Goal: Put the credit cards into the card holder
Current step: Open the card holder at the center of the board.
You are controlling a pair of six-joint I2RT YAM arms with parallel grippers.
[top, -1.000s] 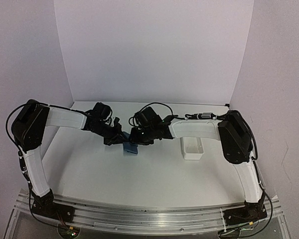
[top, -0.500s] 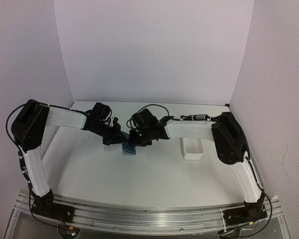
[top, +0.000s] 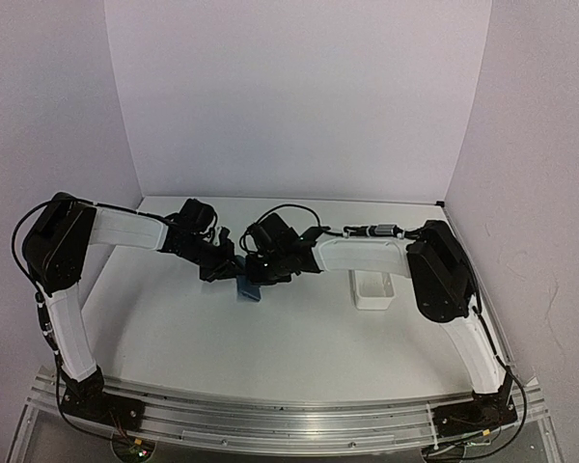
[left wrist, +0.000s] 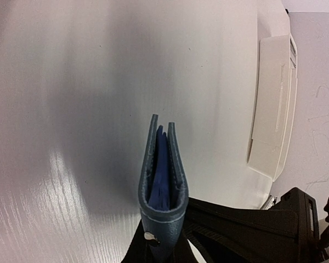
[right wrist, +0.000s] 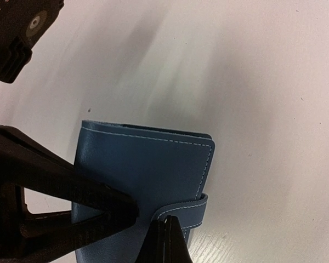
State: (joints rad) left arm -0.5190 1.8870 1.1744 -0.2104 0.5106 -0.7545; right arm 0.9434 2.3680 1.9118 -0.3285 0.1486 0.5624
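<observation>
We have the card holder (top: pixel 250 288) upright at mid-counter (top: pixel 299 338), left fingers (right wrist: pixel 71 186) on its left, right fingers (right wrist: pixel 164 241) on its right, tray (top: pixel 373 289) farther right, apart.

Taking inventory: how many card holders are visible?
1. The blue card holder is mid-table, clamped in the left pincer; the shut right pincer sits at its snap strap. None elsewhere.

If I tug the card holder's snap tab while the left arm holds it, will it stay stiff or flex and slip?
The card holder probably flexes: in the left wrist view its covers bow apart around the pages. Its strap tab looks thin, so likely floppy. The smooth, leather-like cover might slide under the left fingers.
</observation>
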